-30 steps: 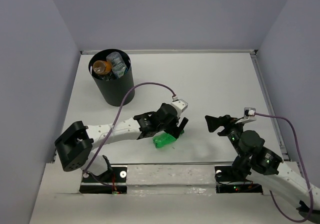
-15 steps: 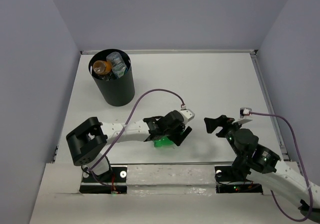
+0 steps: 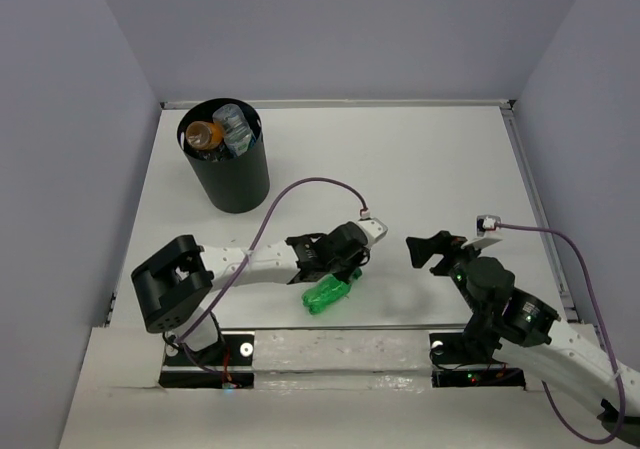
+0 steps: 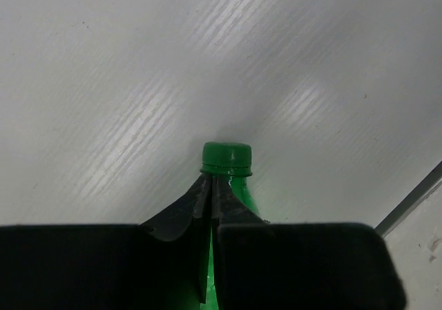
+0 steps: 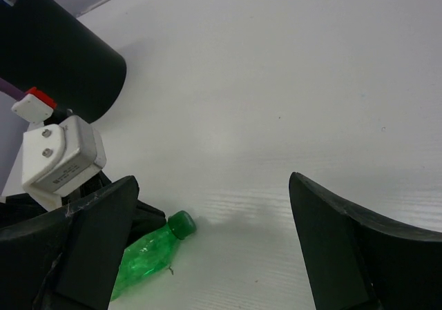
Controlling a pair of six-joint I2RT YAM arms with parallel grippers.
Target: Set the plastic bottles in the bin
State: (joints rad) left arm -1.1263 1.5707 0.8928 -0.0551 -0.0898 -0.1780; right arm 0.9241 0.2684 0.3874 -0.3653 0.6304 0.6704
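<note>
The green bottle [image 3: 326, 293] lies on its side close to the near edge of the surface [image 3: 420, 159], a little left of the middle, with its cap pointing towards the right arm. It looks empty, so it should be very light. Its thin wall would dent under a hard squeeze, and its smooth round body is likely to roll or squirt out of a bad hold. The best grasp is probably across the ribbed body just behind the shoulder, with the fingers on either side of the bottle.

The left gripper [image 3: 348, 267] sits over the bottle's neck with its fingers drawn almost together, only a thin slit between them. They lie on top of the plastic rather than around it. The right gripper [image 5: 213, 180] hangs spread wide and holds nothing, right of the bottle.

The bin [image 3: 235, 184] stands near the far-left corner, with an orange bottle [image 3: 205, 134] and a clear bottle [image 3: 232, 127] showing at its mouth.

Half a second ago the green bottle was mostly hidden beneath the left gripper. It now shows more fully, nearer the near edge and at more of an angle. The right arm has hardly moved.
</note>
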